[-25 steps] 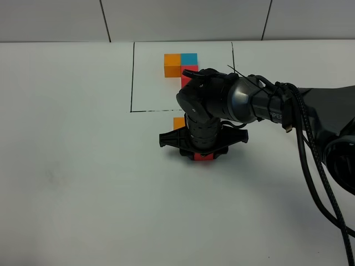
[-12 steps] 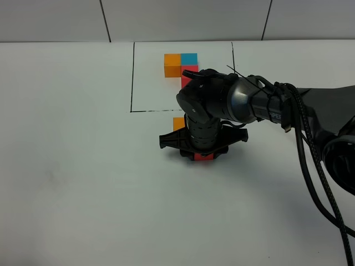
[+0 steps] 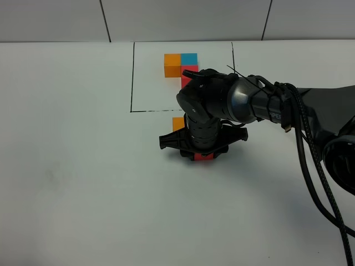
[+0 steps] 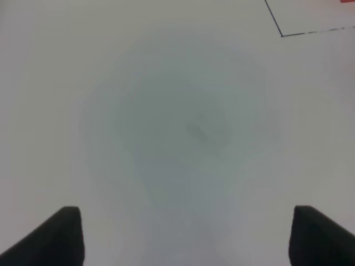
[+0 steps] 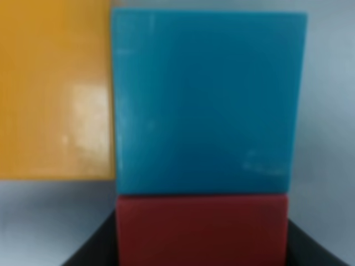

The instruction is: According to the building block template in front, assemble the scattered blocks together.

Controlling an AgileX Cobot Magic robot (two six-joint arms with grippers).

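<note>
Nothing has moved: my right pincer [image 3: 203,152] stays pinching the red block [image 5: 202,230] against blue [image 5: 205,102], matching the template [image 3: 181,66].

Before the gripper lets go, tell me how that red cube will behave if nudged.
The red cube has flat faces and square edges, so it would probably slide rather than roll or tip. Its smooth matte surface suggests a stiff, likely light block. It sits flush against the teal-blue cube, so a push toward that would probably shift both.

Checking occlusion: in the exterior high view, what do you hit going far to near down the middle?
Template → black frame line → orange block → right gripper on the red block.
</note>
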